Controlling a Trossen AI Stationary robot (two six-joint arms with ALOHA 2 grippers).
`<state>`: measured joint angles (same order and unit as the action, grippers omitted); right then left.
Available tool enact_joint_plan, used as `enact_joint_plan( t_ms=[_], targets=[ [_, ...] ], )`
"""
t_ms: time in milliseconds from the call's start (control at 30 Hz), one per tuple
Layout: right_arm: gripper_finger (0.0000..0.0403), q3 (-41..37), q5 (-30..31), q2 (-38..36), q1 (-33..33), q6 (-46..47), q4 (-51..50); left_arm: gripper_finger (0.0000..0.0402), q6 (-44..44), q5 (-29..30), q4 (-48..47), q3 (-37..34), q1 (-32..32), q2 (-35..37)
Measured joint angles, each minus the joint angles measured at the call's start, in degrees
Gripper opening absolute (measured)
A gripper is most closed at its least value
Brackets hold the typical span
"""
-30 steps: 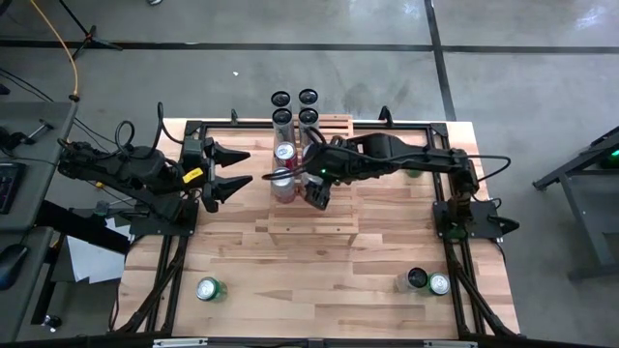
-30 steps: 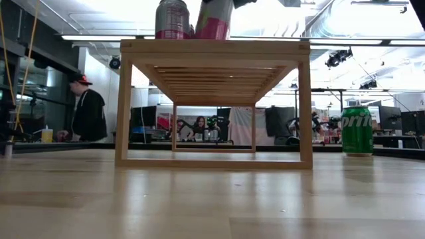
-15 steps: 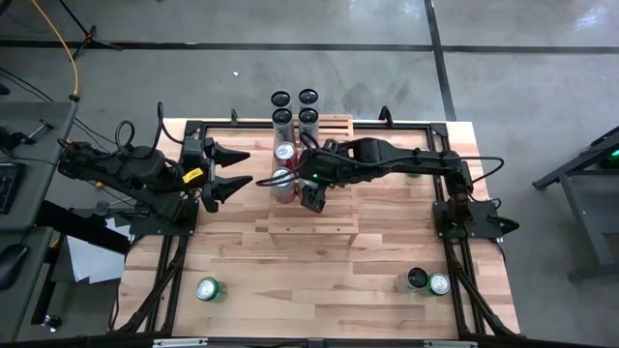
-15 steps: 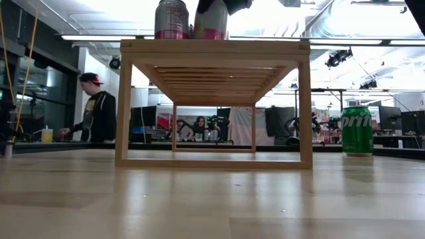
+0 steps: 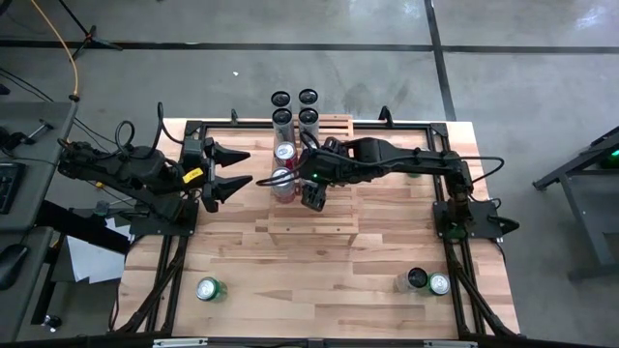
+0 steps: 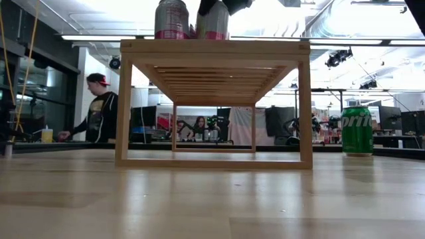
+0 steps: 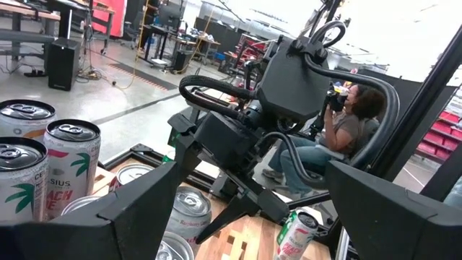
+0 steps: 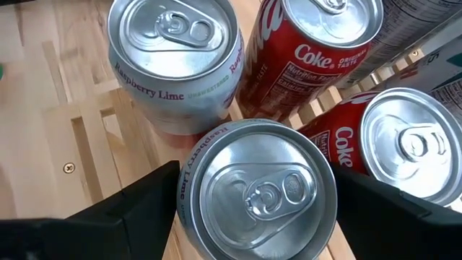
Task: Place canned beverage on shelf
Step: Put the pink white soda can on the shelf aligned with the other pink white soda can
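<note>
The light-wood shelf point(image 5: 324, 224) stands mid-table; in the low view its top rail point(image 6: 265, 48) carries the cans. My right gripper point(image 5: 306, 191) is over the shelf's left part, shut on a silver and pink can point(image 8: 256, 191) that stands upright on the shelf top point(image 6: 212, 26). Beside it stand a Raspberry Lime can point(image 8: 173, 58) and two Coke cans point(image 8: 325, 36). My left gripper point(image 5: 232, 171) is open and empty, left of the shelf. My right gripper pinches the can's round side wall point(image 8: 186, 189) just below its top rim between its two fingers, one on each side. The fingers come from above, slanting down. The can stands upright with its base on the shelf top point(image 6: 212, 38).
Several dark-topped cans point(image 5: 295, 106) stand at the shelf's far end. A green Sprite can point(image 5: 208, 288) stands front left, two more cans point(image 5: 427, 281) front right. A person point(image 6: 99, 113) stands in the room beyond the table.
My right gripper has gone down a little with the can. The can, tilted a second ago, has come upright on the shelf top next to the other can.
</note>
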<state>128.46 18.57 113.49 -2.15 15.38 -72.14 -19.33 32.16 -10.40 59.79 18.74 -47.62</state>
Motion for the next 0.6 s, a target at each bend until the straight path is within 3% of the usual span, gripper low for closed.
enact_joint_plan(
  t_ms=[600],
  targets=[
    [0.0316, 0.00, -2.15, 0.00, 0.02, -0.44, 0.00, 0.0342, 0.00, 0.00, -0.01, 0.00, -0.01, 0.00]
  ],
)
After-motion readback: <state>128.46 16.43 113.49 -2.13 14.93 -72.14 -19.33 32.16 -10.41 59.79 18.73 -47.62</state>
